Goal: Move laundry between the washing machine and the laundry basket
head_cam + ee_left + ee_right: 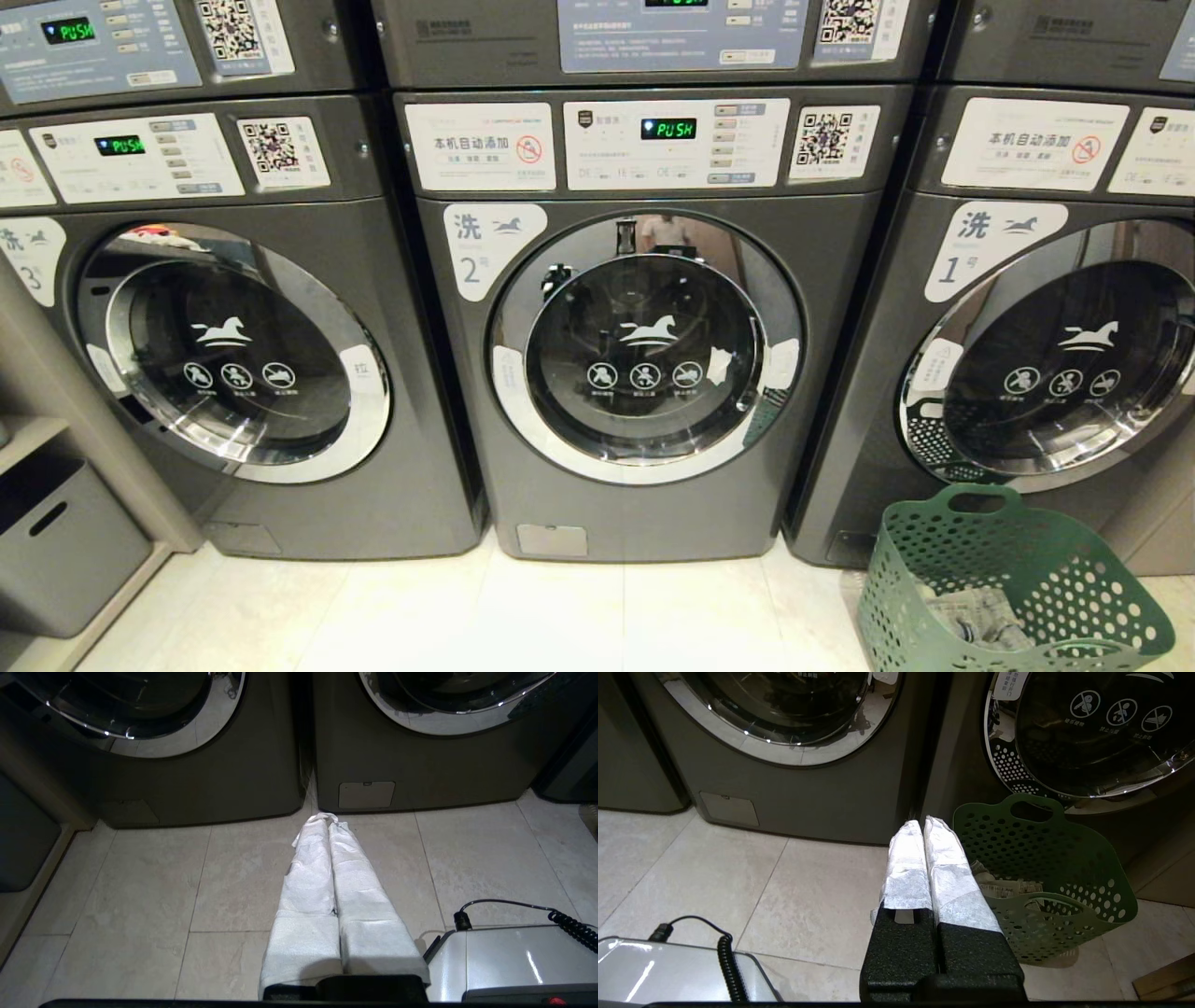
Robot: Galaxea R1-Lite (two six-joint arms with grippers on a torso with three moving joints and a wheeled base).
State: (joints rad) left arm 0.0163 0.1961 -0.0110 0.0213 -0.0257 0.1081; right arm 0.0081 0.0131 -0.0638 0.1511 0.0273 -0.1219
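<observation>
Three dark grey metal front-loaders stand side by side on a floor (523, 607) of pale, glossy stone-look tiles. The washing machine (644, 355), labelled 2, is the middle one; its round glass door (644, 359) has a broad chrome rim and is closed, with a white horse emblem and three round pictograms on the dark glass. The laundry basket (1013, 583), green plastic pierced all over with round holes and with oval handle cutouts at its rim, sits on the floor in front of the machine labelled 1 (1027, 355). The laundry (980, 621), a small crumpled pale grey cloth, lies at the basket's bottom. The left gripper (327, 817) hangs above the tiles before the gap between machines 3 and 2, its long fingers wrapped in white textured fabric and pressed together on nothing. The right gripper (922, 821), wrapped likewise over black textured bases, is also pressed together and empty, just beside the basket's rim. A grey solid-sided bin (61, 551) with a slot handle stands at the floor's left edge.
</observation>
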